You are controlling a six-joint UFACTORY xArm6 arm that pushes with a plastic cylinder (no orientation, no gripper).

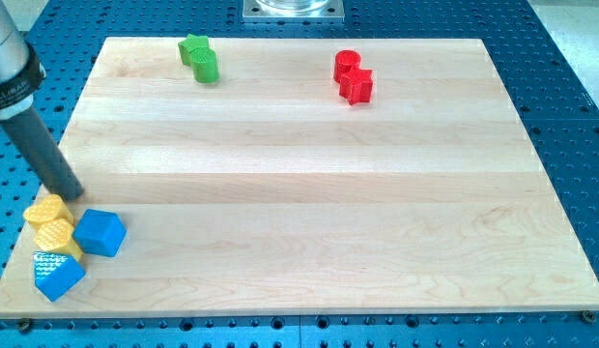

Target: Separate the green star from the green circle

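my tip (75,193) sits lower left by the yellow blocks (50,224), well apart from the touching green star (193,47) and green circle (207,68) at upper left (no jaws on this end effector), so the approach comes next.

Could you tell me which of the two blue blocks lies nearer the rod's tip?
The upper blue cube, right of the yellow blocks, is nearer my tip.

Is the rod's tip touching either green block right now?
No. My tip sits beside the yellow blocks at lower left, far from the green star and green circle.
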